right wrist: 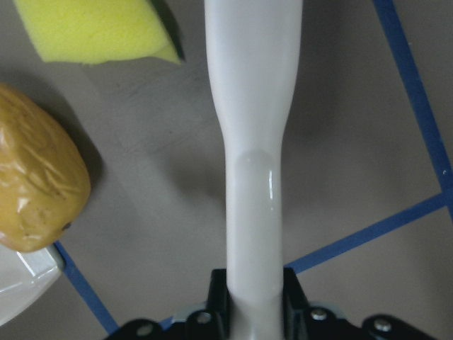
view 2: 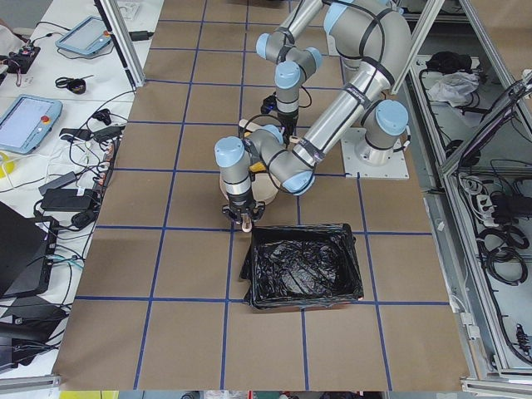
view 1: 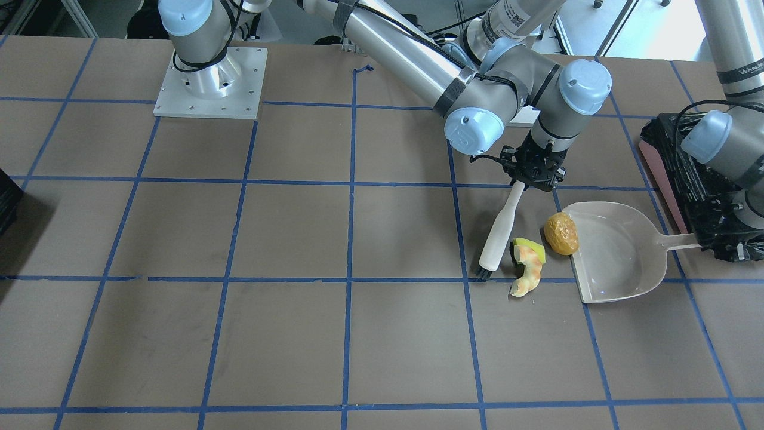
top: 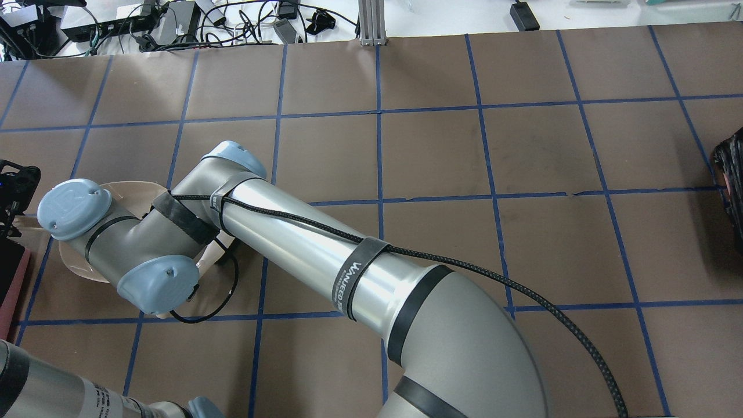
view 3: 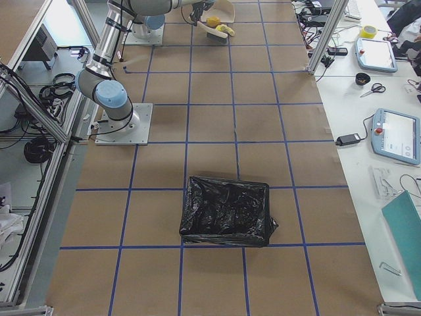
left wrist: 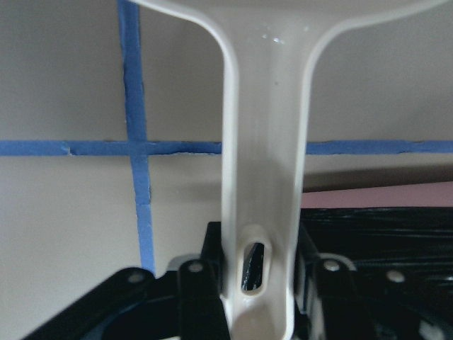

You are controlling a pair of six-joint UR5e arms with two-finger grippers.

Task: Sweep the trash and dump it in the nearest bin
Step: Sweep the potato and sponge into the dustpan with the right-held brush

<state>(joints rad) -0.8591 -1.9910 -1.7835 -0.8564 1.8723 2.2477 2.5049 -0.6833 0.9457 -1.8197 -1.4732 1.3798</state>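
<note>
Centre-right of the front view: right gripper (view 1: 520, 183) clamped tight on the white brush (view 1: 496, 236) handle, bristles down on the table (view 1: 239, 239). Just right of the bristles lies the apple core (view 1: 528, 272). Golden-brown lump (view 1: 561, 233) sits against the dustpan (view 1: 615, 257) lip. Left gripper (view 1: 713, 242) closed around the dustpan handle. Pink-sided bin (view 1: 659, 176) at right edge, beside that gripper.
</note>
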